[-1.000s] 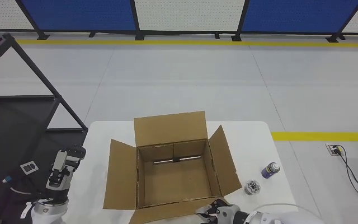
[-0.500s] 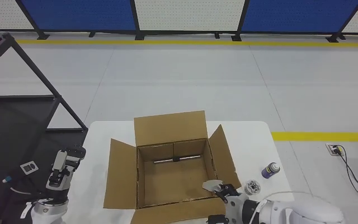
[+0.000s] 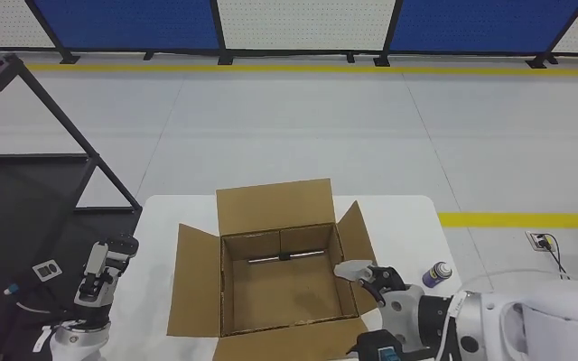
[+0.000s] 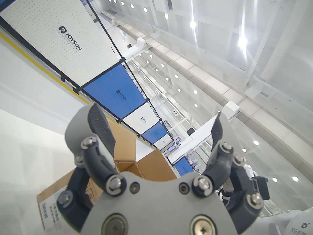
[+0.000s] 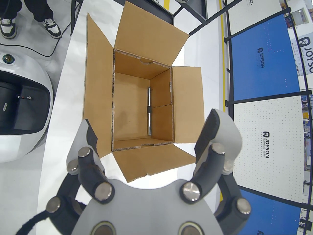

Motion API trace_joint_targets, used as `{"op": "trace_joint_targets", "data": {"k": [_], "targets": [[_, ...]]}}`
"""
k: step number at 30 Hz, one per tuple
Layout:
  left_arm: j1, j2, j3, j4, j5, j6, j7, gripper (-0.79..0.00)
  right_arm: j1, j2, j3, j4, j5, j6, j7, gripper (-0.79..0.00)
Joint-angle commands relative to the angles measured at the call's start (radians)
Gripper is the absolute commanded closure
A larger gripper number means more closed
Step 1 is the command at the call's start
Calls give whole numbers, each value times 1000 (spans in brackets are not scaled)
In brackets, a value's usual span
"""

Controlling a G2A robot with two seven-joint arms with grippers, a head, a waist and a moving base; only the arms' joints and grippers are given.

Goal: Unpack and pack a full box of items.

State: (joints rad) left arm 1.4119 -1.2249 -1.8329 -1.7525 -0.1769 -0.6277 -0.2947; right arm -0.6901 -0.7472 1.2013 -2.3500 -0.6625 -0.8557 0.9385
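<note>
One metal rod [image 5: 148,110] lies on the floor of the open box [image 5: 160,86], below and ahead of the right fingers [image 5: 207,133] and tight against a wall. Those fingers are spread wide and empty above the nearest flap [image 5: 156,160]. On a reach down, a finger could snag that flap or the rim and drag the box across the bench [image 3: 397,217]. The thin rod might also roll out of a pinch. The left fingers [image 4: 101,128], also wide and empty, have the box beyond them.

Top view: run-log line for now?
cardboard box: open, flaps out | metal rod: inside, far wall | right hand: open, over right flap | left hand: open, beside table | small can: table, right of box
</note>
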Motion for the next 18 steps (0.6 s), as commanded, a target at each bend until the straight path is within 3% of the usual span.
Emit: {"op": "trace_joint_targets", "data": {"k": [1, 11, 14, 18], "targets": [[0, 0, 0, 0, 0, 0, 0, -785, 0, 0, 0, 0, 1, 0, 1, -785], [2, 1, 1, -6, 10, 19, -2, -785, 12, -10, -37, 48, -10, 50, -69, -785], [4, 3, -3, -13, 20, 25, -9, -785, 97, -29, -123, 108, 21, 77, -78, -785], [25, 6, -28, -25, 4, 21, -29, -785, 292, -77, -294, 204, 58, 137, -11, -785]]}}
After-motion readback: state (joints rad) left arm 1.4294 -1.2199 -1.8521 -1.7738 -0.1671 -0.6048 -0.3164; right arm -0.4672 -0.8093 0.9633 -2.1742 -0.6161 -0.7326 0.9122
